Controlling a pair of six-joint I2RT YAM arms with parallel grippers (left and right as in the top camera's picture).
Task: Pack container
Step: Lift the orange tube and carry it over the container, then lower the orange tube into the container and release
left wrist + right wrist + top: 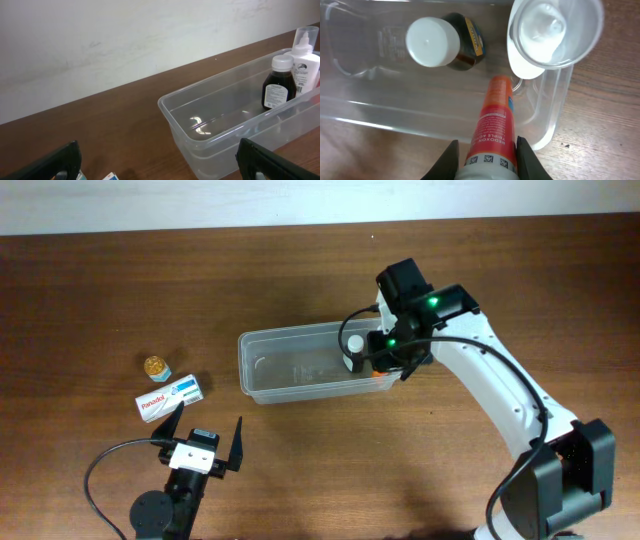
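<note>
Hovering over the right end of the clear rectangular plastic container with rounded corners (300, 370), which sits mid-way across the wooden table (100, 280), right gripper (486, 150) has its jaws pinched nearly closed on an orange cylindrical tablet tube with a white end (492, 120), tip angled down inside the container. Already in that end: dark brown bottle with white cap (432, 42) and white squeeze bottle with clear cap (552, 32), both upright, close together. Left gripper (208, 425) sits on the robot's side of the container's left end, jaws fully spread, holding nothing. Well left of the container: small round jar of yellowish contents (156, 366) and white flat cardboard box (170, 398), just beside each other. Judgement on the container: thin-walled, light, flexes if squeezed, slick, likely slides on the table when bumped. If it needs steadying, take the rim on a long side or at a corner, where it's stiffest; don't pinch mid-wall.
</note>
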